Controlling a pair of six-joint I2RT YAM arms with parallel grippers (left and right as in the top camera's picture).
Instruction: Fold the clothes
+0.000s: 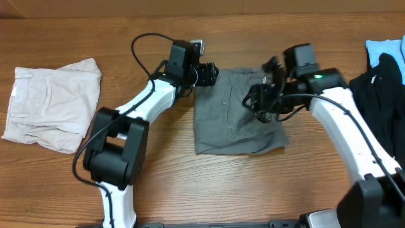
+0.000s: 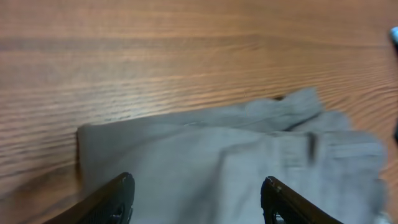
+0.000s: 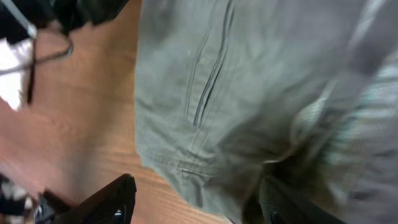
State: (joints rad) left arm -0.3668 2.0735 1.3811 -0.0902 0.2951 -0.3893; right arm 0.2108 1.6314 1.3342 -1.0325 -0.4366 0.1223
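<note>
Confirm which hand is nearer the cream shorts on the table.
Left. The left hand is at the grey shorts' upper-left corner in the overhead view, on the side facing the cream shorts; the right hand is over the grey shorts' right part, farther away.

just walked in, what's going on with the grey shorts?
Both arms are over the grey shorts, which lie in a rough rectangle. The left hand hovers open at their far left corner; the right hand is open over their right edge. Neither seems to grip cloth. Cream shorts lie folded at left.
</note>
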